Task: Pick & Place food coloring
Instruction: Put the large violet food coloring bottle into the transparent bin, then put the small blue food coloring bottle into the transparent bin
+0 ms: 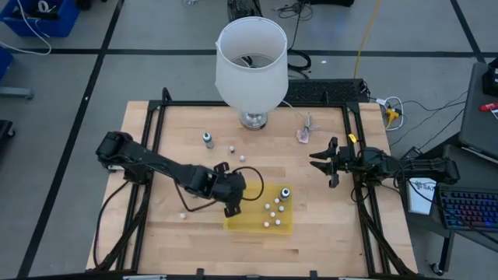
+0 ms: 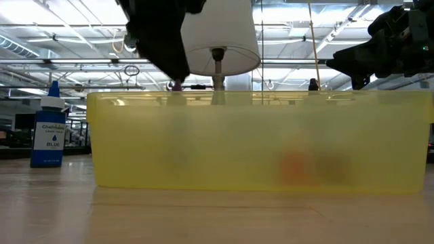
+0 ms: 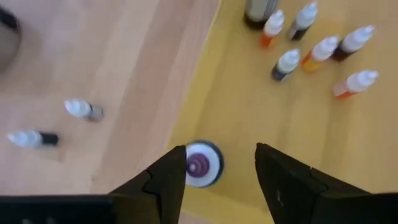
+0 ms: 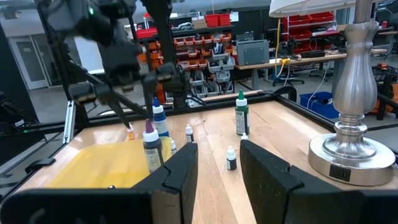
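Several tiny food coloring bottles (image 3: 320, 50) with pale caps lie in the yellow tray (image 1: 241, 223), beside a larger dark bottle (image 1: 285, 193). More tiny ones lie on the wood (image 3: 84, 110) (image 1: 231, 148) (image 1: 242, 158). My left gripper (image 3: 221, 165) is open over the tray's left edge (image 1: 233, 198). Below it and between its fingers, a purple-tipped bottle (image 3: 200, 165) stands upright; in the low view the gripper's end is just above that tip (image 2: 178, 85). My right gripper (image 1: 323, 163) (image 4: 217, 168) hovers open at the table's right side.
A white-shaded lamp (image 1: 250, 62) stands on its metal base (image 4: 351, 155) at the far middle. A green bottle (image 1: 208, 139) (image 4: 240, 115) and a blue bottle (image 2: 49, 125) (image 4: 158, 121) stand on the table. A pink object (image 1: 303, 134) lies far right. One tiny bottle (image 1: 182, 215) lies near left.
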You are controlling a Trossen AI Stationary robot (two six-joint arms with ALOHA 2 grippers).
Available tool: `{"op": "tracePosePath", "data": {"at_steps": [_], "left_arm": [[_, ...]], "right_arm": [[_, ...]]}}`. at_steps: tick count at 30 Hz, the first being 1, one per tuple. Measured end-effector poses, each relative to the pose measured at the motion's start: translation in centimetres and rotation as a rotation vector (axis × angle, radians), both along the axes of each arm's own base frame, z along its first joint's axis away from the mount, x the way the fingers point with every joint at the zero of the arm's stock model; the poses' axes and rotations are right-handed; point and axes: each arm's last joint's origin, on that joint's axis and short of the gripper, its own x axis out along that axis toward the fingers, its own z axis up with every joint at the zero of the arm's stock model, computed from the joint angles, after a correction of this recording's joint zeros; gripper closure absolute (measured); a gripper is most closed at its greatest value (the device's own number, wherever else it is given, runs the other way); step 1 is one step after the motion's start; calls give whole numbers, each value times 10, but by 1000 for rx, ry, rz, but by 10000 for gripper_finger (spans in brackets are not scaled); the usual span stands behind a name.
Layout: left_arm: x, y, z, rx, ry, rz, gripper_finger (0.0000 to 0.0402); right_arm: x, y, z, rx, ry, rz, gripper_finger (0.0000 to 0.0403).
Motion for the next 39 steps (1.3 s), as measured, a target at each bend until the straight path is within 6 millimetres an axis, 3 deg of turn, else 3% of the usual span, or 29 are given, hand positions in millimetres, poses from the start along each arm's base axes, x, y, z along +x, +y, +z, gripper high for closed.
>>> {"op": "tracePosePath", "data": {"at_steps": [5,9,13,17,22,26,31,39], "left_arm": [[-4,12,29,92,-36,-24,224],[-5,35,51,168,-26,17,239],[-5,70,66,191,16,84,264],[-6,113,70,146,60,156,300],[-12,166,59,-55,81,210,327],[-17,189,40,-138,118,254,312],[-20,194,15,-139,146,257,249],[-18,182,-13,-100,133,198,162]], "right_arm": [[0,0,0,0,0,0,291],[0,0,0,0,0,0,291],[0,0,0,0,0,0,291],[0,0,0,0,1,0,291],[0,0,0,0,1,0,291],[0,0,0,0,1,0,291],[0,0,0,0,1,0,291],[0,0,0,0,1,0,291]]}}
